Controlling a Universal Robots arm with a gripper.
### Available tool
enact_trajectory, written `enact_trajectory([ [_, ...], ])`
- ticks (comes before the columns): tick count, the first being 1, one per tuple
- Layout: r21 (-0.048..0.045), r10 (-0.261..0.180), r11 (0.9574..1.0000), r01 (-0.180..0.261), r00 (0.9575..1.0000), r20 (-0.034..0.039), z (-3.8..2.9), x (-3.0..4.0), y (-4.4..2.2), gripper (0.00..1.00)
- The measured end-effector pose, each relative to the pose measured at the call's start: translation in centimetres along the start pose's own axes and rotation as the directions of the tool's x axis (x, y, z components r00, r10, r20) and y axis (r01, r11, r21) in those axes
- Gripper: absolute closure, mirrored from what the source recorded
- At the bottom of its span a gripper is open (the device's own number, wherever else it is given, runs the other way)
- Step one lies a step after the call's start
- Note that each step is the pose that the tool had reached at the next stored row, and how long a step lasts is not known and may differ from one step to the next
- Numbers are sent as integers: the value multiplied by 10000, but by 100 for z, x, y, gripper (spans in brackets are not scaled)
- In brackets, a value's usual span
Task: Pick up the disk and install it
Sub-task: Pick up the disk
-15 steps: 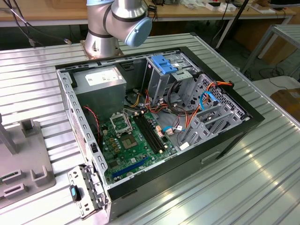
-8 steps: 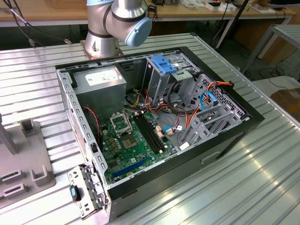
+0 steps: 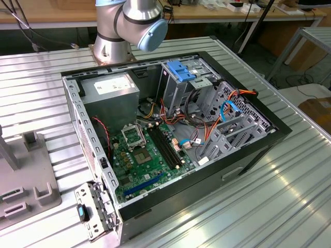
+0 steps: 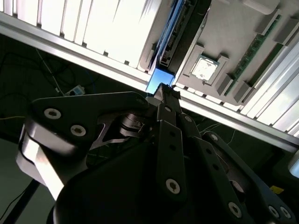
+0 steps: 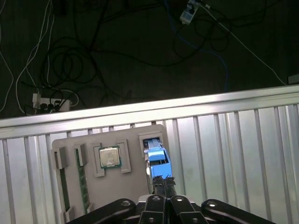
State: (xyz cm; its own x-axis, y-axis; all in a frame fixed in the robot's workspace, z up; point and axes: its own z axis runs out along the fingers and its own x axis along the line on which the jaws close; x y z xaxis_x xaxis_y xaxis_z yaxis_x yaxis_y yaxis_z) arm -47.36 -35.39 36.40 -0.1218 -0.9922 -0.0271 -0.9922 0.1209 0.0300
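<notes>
In both wrist views my gripper (image 5: 162, 181) (image 4: 164, 89) is over the grey holder tray (image 5: 133, 186) (image 4: 233, 28), with its black fingers drawn together. They pinch the blue plastic frame of the disk (image 5: 157, 157) (image 4: 159, 77), which I see edge-on at the tray's slot. The disk still sits in the slot. In the exterior view the open computer case (image 3: 261, 135) lies on its side, and the grey cage with blue tabs (image 3: 182, 71) stands at its far end.
The tray also holds a processor chip (image 5: 109, 157) (image 4: 204, 69) and two memory sticks (image 5: 82, 181) (image 4: 252, 46). The ribbed metal table (image 5: 233, 140) ends just beyond the tray, with cables on the dark floor (image 5: 93, 46). The arm's base (image 3: 111, 49) stands behind the case.
</notes>
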Motion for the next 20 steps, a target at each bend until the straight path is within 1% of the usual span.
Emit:
enact_trajectory([
  [5, -2, -9, 10000, 9, 10000, -1, 2, 0, 0, 89],
  [6, -1, -10, 10000, 10, 10000, -1, 3, 0, 0, 83],
  [7, -1, -11, 10000, 11, 10000, -1, 3, 0, 0, 71],
  [8, -1, -12, 10000, 12, 10000, -1, 3, 0, 0, 71],
  [9, -1, -13, 10000, 13, 10000, -1, 3, 0, 0, 64],
  [10, -2, -13, 10000, 13, 10000, -1, 3, 0, 0, 64],
  [11, -1, -17, 10000, 17, 10000, -1, 3, 0, 0, 58],
  [18, -1, -24, 10000, 24, 10000, -1, 5, 0, 0, 58],
  [20, 0, -25, 10000, 25, 10000, 0, 29, 1, -1, 58],
])
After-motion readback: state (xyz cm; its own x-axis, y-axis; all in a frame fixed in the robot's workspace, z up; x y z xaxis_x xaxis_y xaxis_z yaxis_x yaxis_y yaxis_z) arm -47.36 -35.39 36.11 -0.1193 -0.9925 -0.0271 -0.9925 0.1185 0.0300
